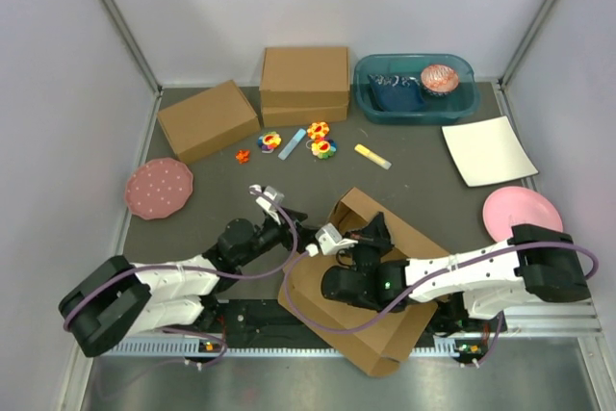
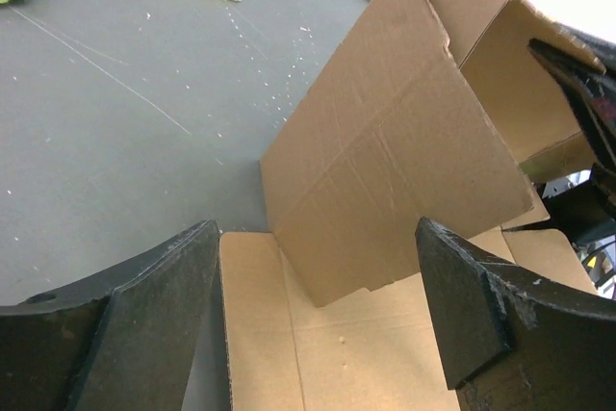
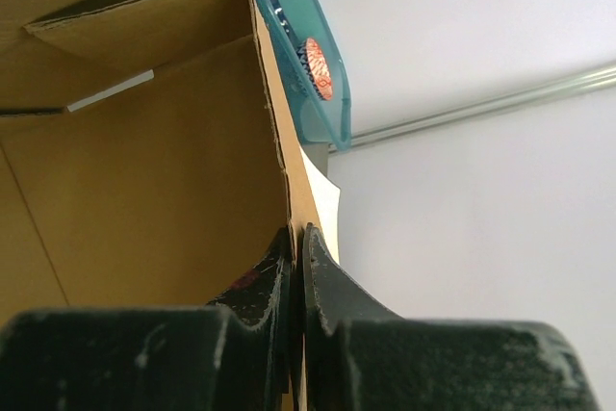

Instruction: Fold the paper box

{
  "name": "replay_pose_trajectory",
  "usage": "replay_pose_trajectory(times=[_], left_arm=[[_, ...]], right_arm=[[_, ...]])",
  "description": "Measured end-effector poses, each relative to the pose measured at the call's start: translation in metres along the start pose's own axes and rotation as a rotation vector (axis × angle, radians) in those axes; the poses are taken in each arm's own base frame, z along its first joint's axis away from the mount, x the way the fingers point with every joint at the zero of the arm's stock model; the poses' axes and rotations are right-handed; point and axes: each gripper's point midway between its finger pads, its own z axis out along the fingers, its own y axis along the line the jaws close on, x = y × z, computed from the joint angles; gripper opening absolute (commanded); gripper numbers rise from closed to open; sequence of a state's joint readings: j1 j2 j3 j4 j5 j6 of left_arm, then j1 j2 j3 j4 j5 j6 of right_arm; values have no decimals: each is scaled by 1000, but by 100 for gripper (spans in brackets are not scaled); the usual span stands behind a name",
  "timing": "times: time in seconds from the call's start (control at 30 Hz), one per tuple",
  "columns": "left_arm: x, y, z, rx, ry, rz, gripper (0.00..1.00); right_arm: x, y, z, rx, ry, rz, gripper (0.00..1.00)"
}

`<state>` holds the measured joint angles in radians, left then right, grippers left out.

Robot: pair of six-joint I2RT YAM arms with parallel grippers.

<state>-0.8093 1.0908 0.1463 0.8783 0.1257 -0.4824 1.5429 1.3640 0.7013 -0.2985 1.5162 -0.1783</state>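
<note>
Brown corrugated cardboard paper box [image 1: 380, 339] sits near centre of dark grey counter [image 1: 423, 175]. Far left: smaller brown cardboard box [image 1: 208, 119], angled, with taller brown cardboard box [image 1: 304, 84] just right of it. Teal plastic tub [image 1: 414, 115] right of that. White square sheet [image 1: 488, 149] in front of tub, plain pink round plate [image 1: 520, 211] nearer. Dotted pink round plate [image 1: 159, 188] at left edge. Flower-shaped toys [image 1: 319, 130] and yellow stick [image 1: 372, 156] lie between the back boxes and the paper box.

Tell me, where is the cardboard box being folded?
In the top view, the paper box lies right of centre at the near edge of the table, one raised wall pinched by the right gripper.
</note>
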Motion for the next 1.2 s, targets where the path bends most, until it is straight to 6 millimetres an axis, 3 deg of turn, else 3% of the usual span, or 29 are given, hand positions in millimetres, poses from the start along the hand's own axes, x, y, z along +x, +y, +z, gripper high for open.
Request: replay_pose_trajectory(times=[0.1, 0.7, 1.2], left_arm=[[8, 1, -1, 11, 10, 8, 99], [24, -17, 19, 104, -1, 36, 99], [42, 14, 51, -12, 31, 76, 99]], right_arm=[[0, -1, 0, -17, -4, 23, 0], [2, 1, 0, -22, -3, 37, 0], [3, 1, 0, -23, -1, 32, 0]])
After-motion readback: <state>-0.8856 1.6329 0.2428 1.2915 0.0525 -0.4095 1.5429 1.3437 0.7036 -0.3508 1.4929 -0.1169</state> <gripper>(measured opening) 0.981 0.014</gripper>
